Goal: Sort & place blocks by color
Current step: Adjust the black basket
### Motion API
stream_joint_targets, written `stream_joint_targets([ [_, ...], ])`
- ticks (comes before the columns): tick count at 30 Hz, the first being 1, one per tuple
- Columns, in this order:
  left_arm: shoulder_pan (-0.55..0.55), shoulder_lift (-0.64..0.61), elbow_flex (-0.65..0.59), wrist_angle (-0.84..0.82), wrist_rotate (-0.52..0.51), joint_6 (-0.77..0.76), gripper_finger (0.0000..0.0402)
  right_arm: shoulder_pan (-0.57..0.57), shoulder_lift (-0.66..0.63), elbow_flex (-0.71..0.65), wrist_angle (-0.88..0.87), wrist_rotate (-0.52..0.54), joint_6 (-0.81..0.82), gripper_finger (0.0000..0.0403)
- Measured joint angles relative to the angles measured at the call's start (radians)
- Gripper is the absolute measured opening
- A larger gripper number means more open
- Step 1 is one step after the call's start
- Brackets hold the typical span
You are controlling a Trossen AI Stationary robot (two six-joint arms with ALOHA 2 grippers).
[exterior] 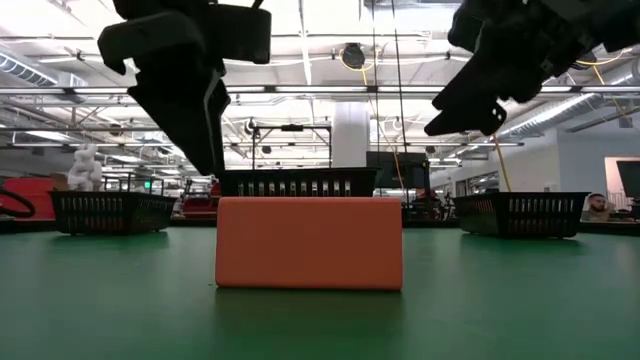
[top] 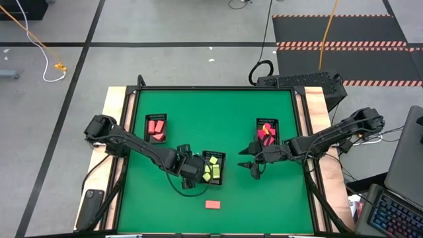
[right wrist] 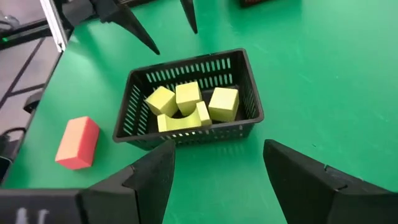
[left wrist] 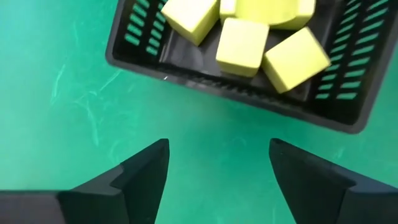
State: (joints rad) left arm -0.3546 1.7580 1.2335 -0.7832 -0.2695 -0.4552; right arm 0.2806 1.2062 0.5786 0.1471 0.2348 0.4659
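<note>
Near table's front edge lies one salmon-orange block (top: 212, 204), alone on green mat (top: 277, 198). Left gripper (left wrist: 217, 168) open, empty, beside yellow-block tray (top: 213, 168). Right gripper (top: 252, 164) open, empty (between trays). Low view: block hides middle tray's lower part.

left arm: reaches in from tabletop's left edge, elbow bent | left claw (left wrist: 214, 171): fingers spread, nothing between, above tabletop centre-front | right arm: reaches from right edge | right claw (right wrist: 217, 171): fingers apart, empty, raised
</note>
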Motion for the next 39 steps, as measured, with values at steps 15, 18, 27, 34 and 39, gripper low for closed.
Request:
stream_joint_targets([
  [15, -0.045, 0.008, -0.001, 0.102, 0.022, -0.03, 0.0278, -0.019, 0.052, -0.062, 0.12, -0.021, -0.006, 0.0238],
  [18, -0.054, 0.008, -0.001, 0.107, 0.013, -0.031, 0.0277, -0.019, 0.052, -0.062, 0.131, -0.03, -0.006, 0.0238],
  [27, -0.06, 0.008, -0.001, -0.017, -0.068, 0.024, 0.0275, -0.019, 0.052, -0.062, 0.134, -0.03, -0.006, 0.0238],
  [34, -0.058, 0.06, -0.007, 0.071, -0.055, 0.069, 0.0275, -0.019, 0.052, -0.06, 0.135, -0.031, -0.006, 0.0238],
  [39, -0.058, 0.091, -0.008, 0.082, -0.052, 0.079, 0.0275, -0.019, 0.052, -0.06, 0.139, -0.031, -0.006, 0.0238],
])
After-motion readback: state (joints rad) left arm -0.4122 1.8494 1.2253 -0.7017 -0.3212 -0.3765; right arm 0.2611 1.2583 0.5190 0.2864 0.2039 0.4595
